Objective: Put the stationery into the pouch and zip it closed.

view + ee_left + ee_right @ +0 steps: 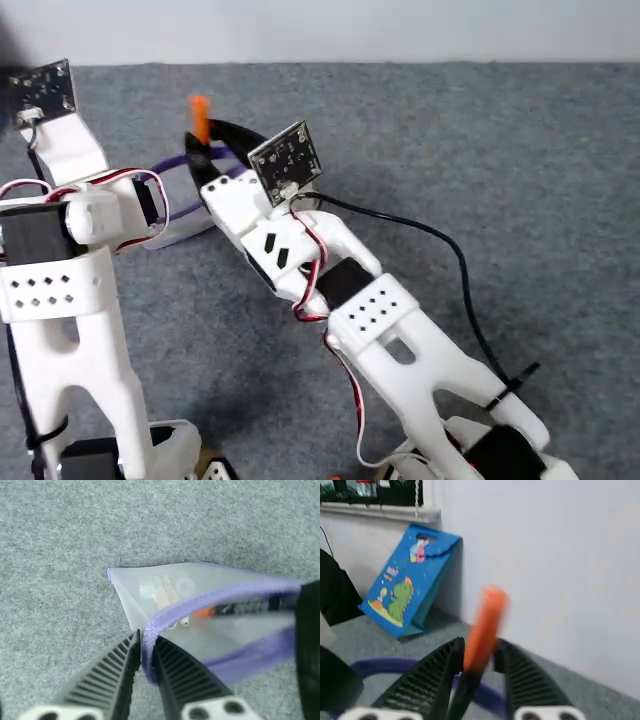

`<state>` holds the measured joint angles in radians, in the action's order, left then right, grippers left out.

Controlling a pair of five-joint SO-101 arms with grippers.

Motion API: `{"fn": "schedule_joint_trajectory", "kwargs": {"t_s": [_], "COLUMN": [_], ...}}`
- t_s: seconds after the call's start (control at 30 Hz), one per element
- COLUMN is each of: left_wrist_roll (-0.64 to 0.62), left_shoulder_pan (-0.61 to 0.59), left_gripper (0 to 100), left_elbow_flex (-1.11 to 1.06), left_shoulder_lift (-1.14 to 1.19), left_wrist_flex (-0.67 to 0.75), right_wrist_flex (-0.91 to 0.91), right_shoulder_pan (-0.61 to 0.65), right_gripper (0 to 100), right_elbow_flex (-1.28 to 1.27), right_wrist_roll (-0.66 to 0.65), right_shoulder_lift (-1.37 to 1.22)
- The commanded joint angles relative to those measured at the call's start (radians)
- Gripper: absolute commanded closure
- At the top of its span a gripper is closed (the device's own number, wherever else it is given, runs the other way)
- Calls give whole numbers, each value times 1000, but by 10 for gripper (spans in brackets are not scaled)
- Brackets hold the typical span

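Note:
A clear pouch with a purple zipper edge lies on the grey carpet, its mouth held open. My left gripper is shut on that purple edge near one corner. A few small stationery pieces show through the pouch wall. My right gripper is shut on a black pen with an orange cap, held upright over the pouch's purple rim. From above, the orange cap sticks up beyond the right gripper, above the pouch. The pen's lower part reaches into the pouch mouth.
A blue gift bag with a dinosaur print leans against the white wall behind the pouch. Grey carpet covers the table, with open room to the right of the arms. A black cable trails along the right arm.

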<state>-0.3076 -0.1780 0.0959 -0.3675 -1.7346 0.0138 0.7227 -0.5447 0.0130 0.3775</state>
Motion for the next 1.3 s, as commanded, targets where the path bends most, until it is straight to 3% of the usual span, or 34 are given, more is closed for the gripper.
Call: {"fn": "schedule_joint_trajectory", "kwargs": {"t_s": [0.0, 0.27, 0.43, 0.73, 1.07, 1.27], "left_wrist_roll": [-9, -9, -9, -9, -9, -9], "left_shoulder_pan": [3, 3, 3, 3, 2, 2], "left_gripper": [987, 987, 987, 987, 987, 987], "left_elbow_flex": [42, 42, 42, 42, 42, 42], "left_shoulder_lift": [0, 0, 0, -3, -8, -8], "left_wrist_flex": [9, 9, 6, 5, 3, 3], "right_wrist_flex": [116, 409, 524, 433, 323, 314], "right_shoulder_pan": [-15, -74, -105, -130, -156, -179], "right_gripper": [765, 764, 764, 764, 766, 943], "right_elbow_flex": [11, 5, -18, -44, -44, -40], "right_wrist_roll": [-3, 3, 87, 141, 106, 101], "right_shoulder_lift": [125, 285, 266, 58, -101, -99]}}
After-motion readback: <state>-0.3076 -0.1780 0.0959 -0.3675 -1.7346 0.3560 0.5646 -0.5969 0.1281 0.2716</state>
